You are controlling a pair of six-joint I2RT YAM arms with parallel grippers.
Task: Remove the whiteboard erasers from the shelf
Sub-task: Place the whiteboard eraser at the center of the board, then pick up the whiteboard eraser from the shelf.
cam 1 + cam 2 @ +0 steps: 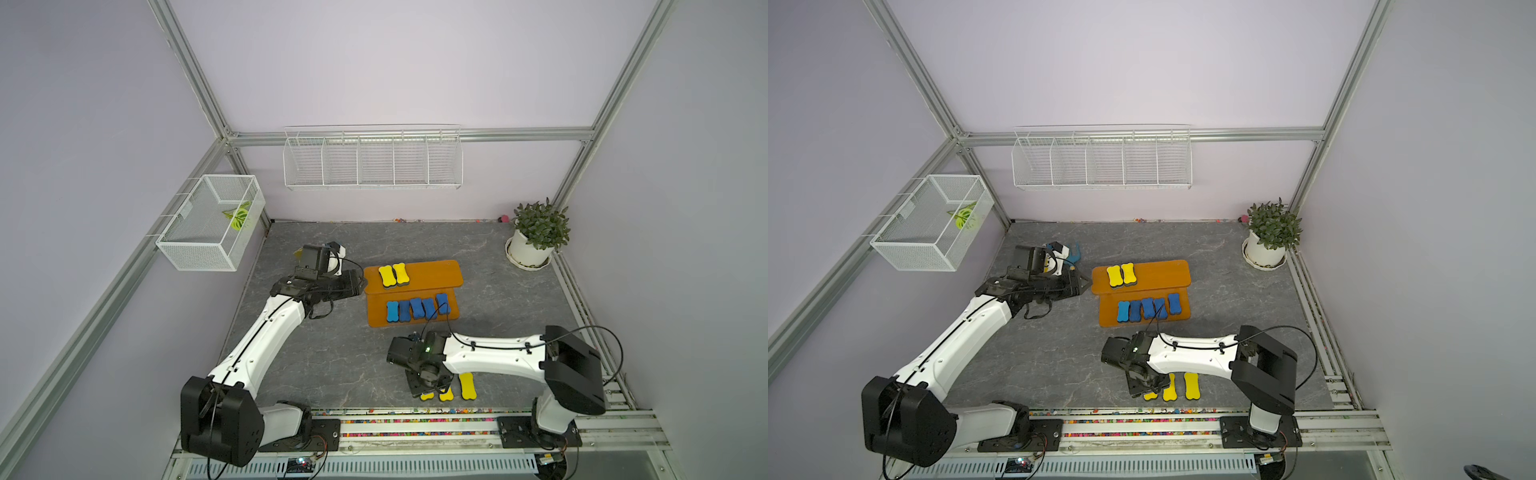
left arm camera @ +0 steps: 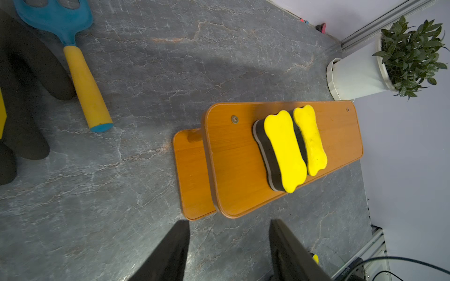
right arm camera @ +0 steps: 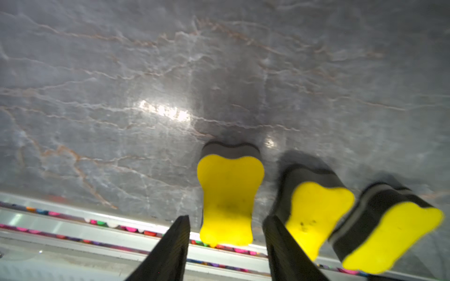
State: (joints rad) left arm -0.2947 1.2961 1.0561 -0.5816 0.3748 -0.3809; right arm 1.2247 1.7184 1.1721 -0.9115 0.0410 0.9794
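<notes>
The shelf (image 1: 436, 274) (image 1: 1163, 274) (image 2: 233, 170) is an orange-brown two-tier stand mid-table. Two yellow whiteboard erasers (image 1: 393, 275) (image 1: 1121, 274) (image 2: 285, 150) lie side by side on its upper board. Several blue erasers (image 1: 417, 308) (image 1: 1148, 308) line the lower board. Three more yellow erasers (image 1: 466, 385) (image 1: 1191, 385) (image 3: 316, 214) lie on the table near the front edge. My left gripper (image 1: 362, 286) (image 2: 229, 221) is open and empty just off the shelf's left end. My right gripper (image 1: 430, 386) (image 3: 226, 216) hangs open over the leftmost front eraser (image 3: 230, 197), with gaps on both sides.
A blue garden fork with a yellow handle (image 2: 85, 90) and dark glove fingers (image 2: 29, 60) lie behind my left gripper. A potted plant (image 1: 536, 237) stands at the back right. A wire basket (image 1: 212, 224) and a wire rack (image 1: 372, 160) hang on the walls. A metal rail (image 1: 415, 415) borders the front.
</notes>
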